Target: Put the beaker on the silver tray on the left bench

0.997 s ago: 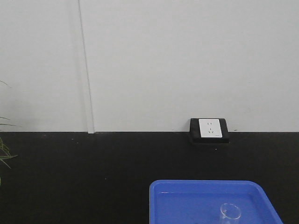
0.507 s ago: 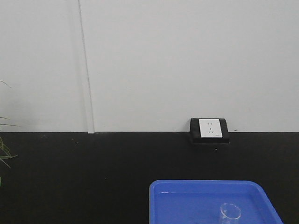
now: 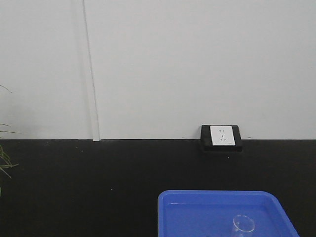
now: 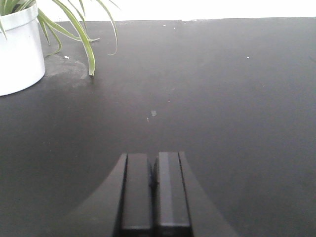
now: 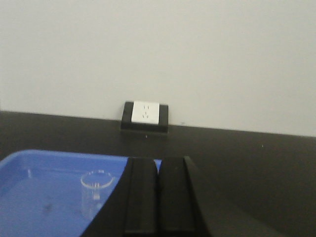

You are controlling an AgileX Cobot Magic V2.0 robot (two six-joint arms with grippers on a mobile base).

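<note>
Inside the blue tray (image 3: 197, 217) the beaker (image 3: 243, 227) stands upright; left tool (image 4: 153, 160) and right tool (image 5: 158, 164) both closed

A small clear glass beaker (image 3: 243, 225) stands upright inside a rectangular blue plastic tray (image 3: 197, 210), right of the tray's middle. The tray rests on the right part of a long matte black worktop (image 3: 74, 173), which runs back to a plain white wall (image 3: 197, 59). Behind the tray, where worktop meets wall, sits a white socket in a square black housing (image 3: 221, 136). Far left, well apart from the tray, thin green plant leaves (image 3: 5, 163) rise from a round white pot (image 4: 17, 49) standing on the worktop.
</note>
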